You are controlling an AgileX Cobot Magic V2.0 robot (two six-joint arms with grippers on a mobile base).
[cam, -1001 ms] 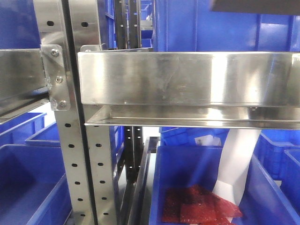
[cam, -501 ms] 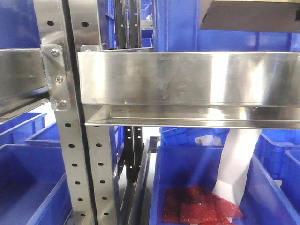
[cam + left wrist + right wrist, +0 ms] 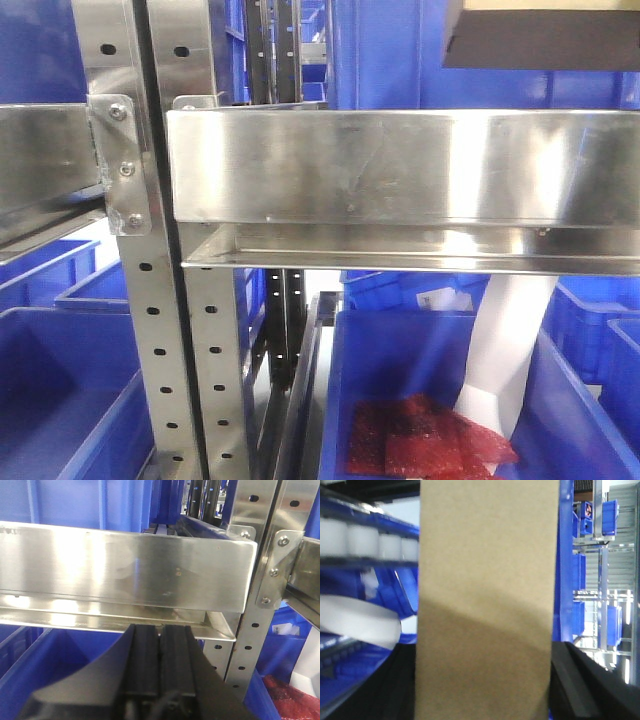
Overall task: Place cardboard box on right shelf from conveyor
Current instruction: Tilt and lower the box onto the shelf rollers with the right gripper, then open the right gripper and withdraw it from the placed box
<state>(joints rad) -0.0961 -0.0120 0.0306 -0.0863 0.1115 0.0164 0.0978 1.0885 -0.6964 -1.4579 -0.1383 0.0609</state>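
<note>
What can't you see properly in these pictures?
- Front view: most of the cardboard box, cut off by the top edge.
- Front view: the right shelf floor, hidden behind its tall lip.
- Right wrist view: the right hand's grip, mostly hidden by the box.
- The conveyor: only blurred, in the right wrist view.

Perforated steel upright (image 3: 160,330) left of centre in the front view, round holes down its face. Bolted bracket plate (image 3: 118,165) on it, three screws visible. Second steel tray (image 3: 45,170) at far left, tilted, fixed to that bracket.

Below: blue bin (image 3: 400,370) lower right holding crinkled red bags (image 3: 425,445), with a white sheet (image 3: 510,345) leaning upright against its right inner wall. Another blue bin (image 3: 60,390) lower left; contents not visible. More blue bins (image 3: 400,55) stacked behind, filling the background.

Right wrist view: white rollers (image 3: 365,537) in a row at upper left, blurred. Distant racking with small blue bins (image 3: 609,517) at far right.
</note>
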